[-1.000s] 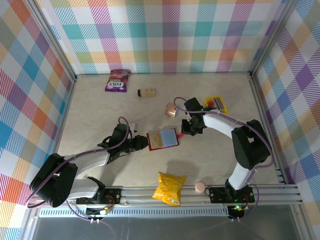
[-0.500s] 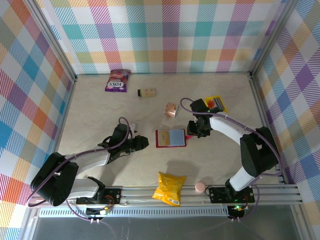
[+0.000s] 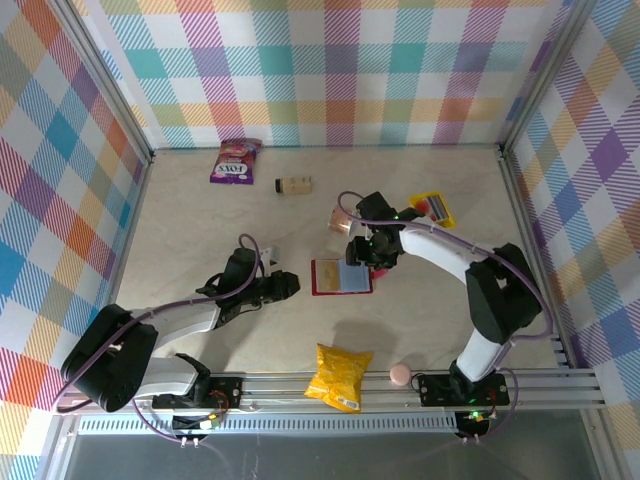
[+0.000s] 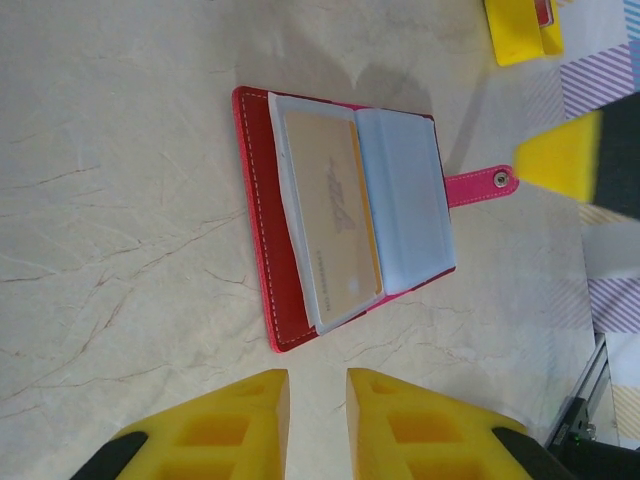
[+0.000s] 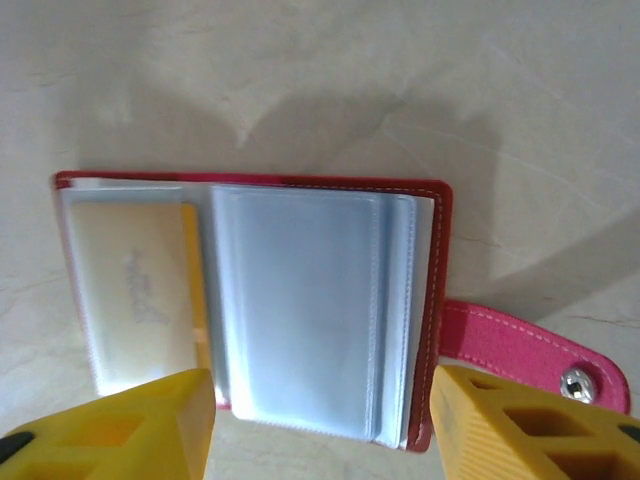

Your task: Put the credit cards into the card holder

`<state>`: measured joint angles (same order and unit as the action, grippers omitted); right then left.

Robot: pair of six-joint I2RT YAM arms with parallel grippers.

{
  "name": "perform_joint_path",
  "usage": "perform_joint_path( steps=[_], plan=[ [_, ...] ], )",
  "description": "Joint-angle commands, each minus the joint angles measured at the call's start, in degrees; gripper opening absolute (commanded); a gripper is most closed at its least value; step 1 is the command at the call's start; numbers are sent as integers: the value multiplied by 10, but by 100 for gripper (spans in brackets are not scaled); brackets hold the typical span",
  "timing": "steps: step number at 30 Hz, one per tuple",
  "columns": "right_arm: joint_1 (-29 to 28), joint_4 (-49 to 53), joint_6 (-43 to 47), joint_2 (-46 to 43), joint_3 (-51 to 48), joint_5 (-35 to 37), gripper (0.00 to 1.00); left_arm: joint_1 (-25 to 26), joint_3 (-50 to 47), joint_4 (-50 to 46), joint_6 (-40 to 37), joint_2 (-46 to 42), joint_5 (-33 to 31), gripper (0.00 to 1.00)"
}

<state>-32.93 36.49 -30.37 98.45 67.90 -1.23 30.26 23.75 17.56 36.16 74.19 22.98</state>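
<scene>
beige marble tbl (image 3: 200, 220), plaid walls (image 3: 350, 70) (card holder (image 3: 341, 277) open)

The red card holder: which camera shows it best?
The left wrist view: the whole open card holder shows, with its snap tab and a yellow card in one sleeve. The right wrist view is closer, but the right gripper's fingers hide its lower left corner. The top external view shows it small.

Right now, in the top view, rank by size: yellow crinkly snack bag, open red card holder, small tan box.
1. yellow crinkly snack bag
2. open red card holder
3. small tan box
</scene>
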Motion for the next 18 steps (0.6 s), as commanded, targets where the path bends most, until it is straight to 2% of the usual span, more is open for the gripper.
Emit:
perform_joint_path(
  steps=[1,7,12,16,18],
  plan=[
    [4,7,-14,23,22,14,61,7,-5,32,-7,13,13,22],
    [3,1,0,50,40,-18,62,43,15,59,-7,43,0,24],
    [5,10,11,45,48,-24,62,52,44,81,49,70,-11,23],
    [7,19,21,52,68,-38,62,52,101,-9,65,88,-44,23],
    [7,15,23,57,69,-41,62,52,120,-12,53,111,-43,23]
  ],
)
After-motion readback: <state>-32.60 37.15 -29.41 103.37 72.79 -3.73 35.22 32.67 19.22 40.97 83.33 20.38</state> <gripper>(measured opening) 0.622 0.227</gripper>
